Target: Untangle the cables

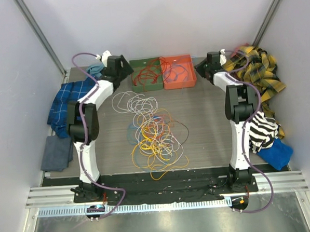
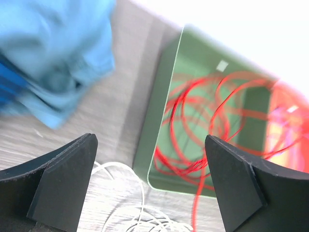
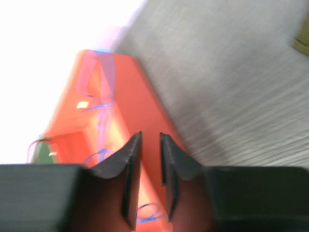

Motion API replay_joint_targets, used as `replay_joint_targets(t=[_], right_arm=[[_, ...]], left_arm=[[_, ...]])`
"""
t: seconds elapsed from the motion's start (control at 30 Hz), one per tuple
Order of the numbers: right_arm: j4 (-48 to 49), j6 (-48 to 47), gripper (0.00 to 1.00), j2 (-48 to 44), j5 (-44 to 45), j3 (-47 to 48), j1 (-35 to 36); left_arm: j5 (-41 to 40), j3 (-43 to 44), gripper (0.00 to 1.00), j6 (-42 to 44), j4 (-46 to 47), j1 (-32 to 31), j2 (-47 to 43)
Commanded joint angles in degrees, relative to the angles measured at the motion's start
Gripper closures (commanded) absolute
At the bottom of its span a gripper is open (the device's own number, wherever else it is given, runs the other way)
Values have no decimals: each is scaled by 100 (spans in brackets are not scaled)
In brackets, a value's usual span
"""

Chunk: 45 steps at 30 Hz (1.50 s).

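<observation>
REMOTE DESK: My left pincer (image 2: 149, 159) hangs spread wide and empty near the green bin (image 2: 161, 121), where red cables (image 2: 203, 130) coil. The right pincer (image 3: 150, 145) – fingers parted by a thin gap, gripping nothing I can make out – sits just right of the orange bin (image 3: 140, 92) holding blue cable (image 3: 100, 107). The main tangle of cables (image 1: 153, 134) lies in the middle of the bench (image 1: 212, 118).

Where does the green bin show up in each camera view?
Top external: green bin at far centre, left of the orange bin.
Left wrist: green bin centre-right, red cables inside.
Right wrist: a sliver of the green bin, left edge.
Shared landmark: the orange bin adjoining it.
</observation>
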Motion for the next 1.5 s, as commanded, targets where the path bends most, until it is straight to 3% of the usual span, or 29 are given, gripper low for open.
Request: replay_joint_targets(t=[0.0, 0.13, 0.27, 0.4, 0.47, 0.6, 0.77, 0.9, 1.0, 1.13, 1.47], right_arm=[[127, -227, 62, -1074, 104, -145, 38], [31, -289, 51, -1892, 376, -716, 99], [-249, -569, 50, -3121, 675, -1585, 494], [-321, -1184, 51, -4352, 1325, -2910, 1530], [-443, -1501, 52, -4836, 1501, -3291, 2265], [-761, -1730, 55, -5399, 1758, -4308, 3138], [-813, -1704, 55, -6418, 1669, -5531, 3439], [-962, -1835, 54, -6377, 1713, -5649, 3440], [-902, -1705, 51, -6262, 1248, -5604, 3448], [-462, -1511, 49, -6078, 896, -5754, 3448], [-831, -1968, 52, -5910, 1019, -5709, 3703]], left_arm=[[-343, 167, 0, 294, 163, 37, -862], [-342, -131, 0, 372, 154, -129, -1520], [-737, -807, 0, 644, -21, -586, -2339], [-1064, -1850, 0, 628, -154, -1209, -3235], [-941, -2327, 0, 52, -285, -1263, -3754], [-528, -2927, 0, -173, -1066, -1264, -4370], [-694, -3295, 0, 135, -2201, -1369, -5011], [-660, -3998, 0, 91, -2079, -1387, -5897], [-589, -4333, 0, 39, -2026, -1378, -6250], [-484, -4483, 0, -58, -2079, -1378, -6418], [-246, -4615, 0, -111, -2140, -1387, -6313]])
